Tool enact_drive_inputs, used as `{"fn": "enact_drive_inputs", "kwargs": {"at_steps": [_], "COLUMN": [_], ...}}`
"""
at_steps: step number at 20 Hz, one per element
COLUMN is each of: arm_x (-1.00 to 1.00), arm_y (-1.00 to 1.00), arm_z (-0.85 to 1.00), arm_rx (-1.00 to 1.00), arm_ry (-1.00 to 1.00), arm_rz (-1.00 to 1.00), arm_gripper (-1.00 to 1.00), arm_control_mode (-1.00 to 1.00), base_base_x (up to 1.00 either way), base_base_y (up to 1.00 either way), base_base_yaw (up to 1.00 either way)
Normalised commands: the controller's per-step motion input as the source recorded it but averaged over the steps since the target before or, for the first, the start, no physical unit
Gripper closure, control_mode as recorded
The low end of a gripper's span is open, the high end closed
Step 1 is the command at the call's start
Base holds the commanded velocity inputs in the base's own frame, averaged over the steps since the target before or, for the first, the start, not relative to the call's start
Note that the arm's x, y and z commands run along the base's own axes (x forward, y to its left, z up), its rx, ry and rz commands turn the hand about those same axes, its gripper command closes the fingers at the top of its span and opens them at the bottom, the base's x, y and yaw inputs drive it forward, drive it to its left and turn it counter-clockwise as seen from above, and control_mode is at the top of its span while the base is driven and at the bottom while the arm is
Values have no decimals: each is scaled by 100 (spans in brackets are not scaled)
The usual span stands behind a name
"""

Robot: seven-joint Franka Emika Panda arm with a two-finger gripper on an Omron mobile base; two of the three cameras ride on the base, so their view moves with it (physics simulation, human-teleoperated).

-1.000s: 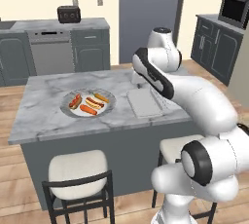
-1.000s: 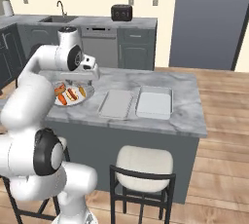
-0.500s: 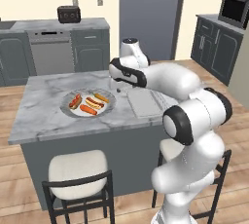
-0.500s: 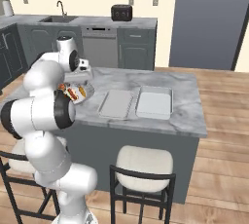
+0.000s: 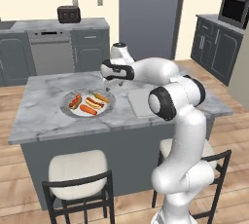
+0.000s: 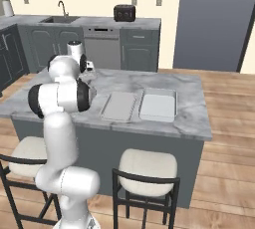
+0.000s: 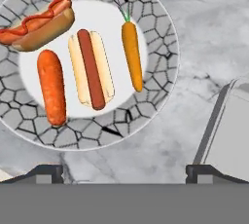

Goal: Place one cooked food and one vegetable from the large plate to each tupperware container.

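Observation:
The large plate (image 7: 163,28) holds two hot dogs, the cooked food: one with a red squiggle (image 7: 38,23) and one plain (image 7: 91,69). Beside them lie the vegetables, a thick orange-red stick (image 7: 51,87) and a slimmer yellow-orange carrot (image 7: 132,55). My gripper (image 7: 125,172) hovers open above the plate's edge nearest the trays, with nothing between its fingertips (image 7: 46,172). In the left base view the gripper (image 5: 109,78) hangs over the plate's (image 5: 65,106) far right side. Both tupperware containers (image 6: 119,106) (image 6: 158,105) lie side by side, with nothing in them.
The plate and trays rest on a marble island counter (image 5: 44,121). A tray corner (image 7: 228,135) lies just right of the plate. Two stools (image 5: 78,169) (image 6: 147,166) stand at the island's near side. A toaster (image 5: 68,14) sits on the back counter.
The arm has swung left from above the trays to over the plate. The gripper has stayed open and nothing on the counter has moved.

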Motion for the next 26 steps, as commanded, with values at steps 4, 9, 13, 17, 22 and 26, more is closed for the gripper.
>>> {"fn": "enact_drive_inputs", "kwargs": {"at_steps": [4,9,13,17,22,26], "arm_x": [100,91,26,-9,-59,-94], "arm_y": [23,7,20,-4,-30,-11], "arm_z": [-52,-18,-58,-40,-34,-59], "arm_rx": [0,-2,-1,1,9,11], "arm_ry": [-6,4,7,4,-45,-47], "arm_rz": [3,1,0,0,-2,-7], "arm_gripper": [-100,-100,-100,-100,-100,-100], "arm_control_mode": [-100,-100,-100,-100,-100,-100], "base_base_x": [0,0,0,0,0,0], "base_base_y": [0,0,0,0,0,0], "base_base_yaw": [0,0,0,0,0,0]}}
